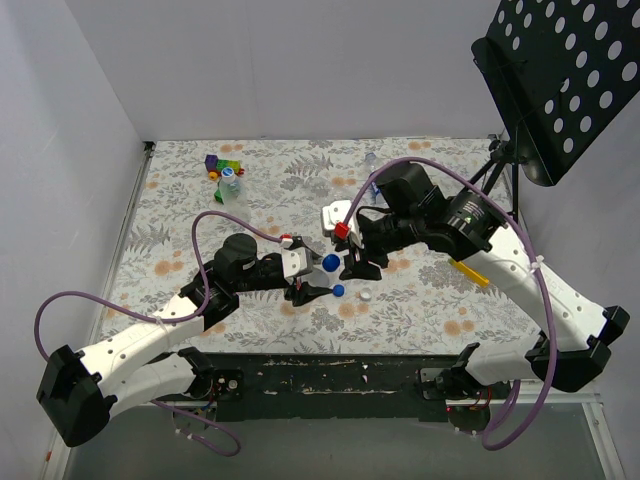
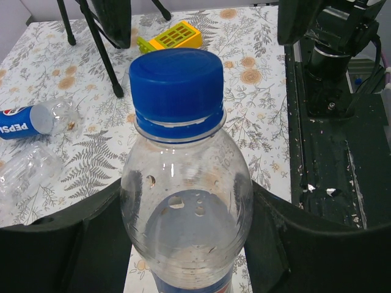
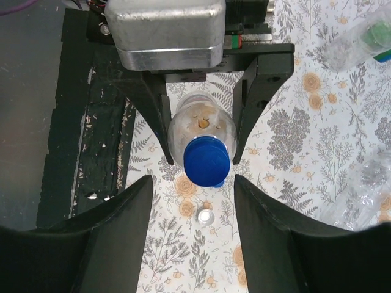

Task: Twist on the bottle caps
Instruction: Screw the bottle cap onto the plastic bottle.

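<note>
The left hand [image 2: 186, 189] pinches the bottle [image 2: 183, 207] mid-counter [image 1: 430, 310], with its blue cap [image 2: 177, 82] seated on the neck. The right hand [image 3: 192, 180] is spread around the cap and probably has yet to tighten it. A loose white cap [image 3: 205, 217] at six o'clock suggests more bottles remain.

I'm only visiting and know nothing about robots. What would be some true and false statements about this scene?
1. The left gripper holds a clear bottle. True.
2. That bottle wears a white cap. False: it wears a blue cap.
3. The right gripper is clamped on the cap. False: its fingers stand apart on either side.
4. A small white cap lies loose on the table. True.
5. A Pepsi bottle lies on its side. True.
</note>
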Controlling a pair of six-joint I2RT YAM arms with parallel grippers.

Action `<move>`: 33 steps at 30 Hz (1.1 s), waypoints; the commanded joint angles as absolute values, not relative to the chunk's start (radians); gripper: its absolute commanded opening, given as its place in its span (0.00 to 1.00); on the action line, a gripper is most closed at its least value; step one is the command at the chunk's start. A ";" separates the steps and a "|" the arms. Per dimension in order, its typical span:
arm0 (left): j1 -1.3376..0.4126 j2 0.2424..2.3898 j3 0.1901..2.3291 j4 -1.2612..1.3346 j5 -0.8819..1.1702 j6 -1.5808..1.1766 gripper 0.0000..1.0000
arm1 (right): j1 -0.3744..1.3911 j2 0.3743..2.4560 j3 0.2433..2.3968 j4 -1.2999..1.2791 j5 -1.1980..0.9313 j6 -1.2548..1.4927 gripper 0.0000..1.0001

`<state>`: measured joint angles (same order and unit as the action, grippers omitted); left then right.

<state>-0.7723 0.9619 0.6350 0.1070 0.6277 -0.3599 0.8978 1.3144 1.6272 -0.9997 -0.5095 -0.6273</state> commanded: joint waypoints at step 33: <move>-0.770 0.953 0.666 0.150 0.599 -0.383 0.00 | 0.897 1.439 1.761 -1.052 -0.526 -0.557 0.15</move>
<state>-0.7723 0.9741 0.6350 0.1085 0.6643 -0.3748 0.8970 1.4185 1.7206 -1.0771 -0.5495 -0.6682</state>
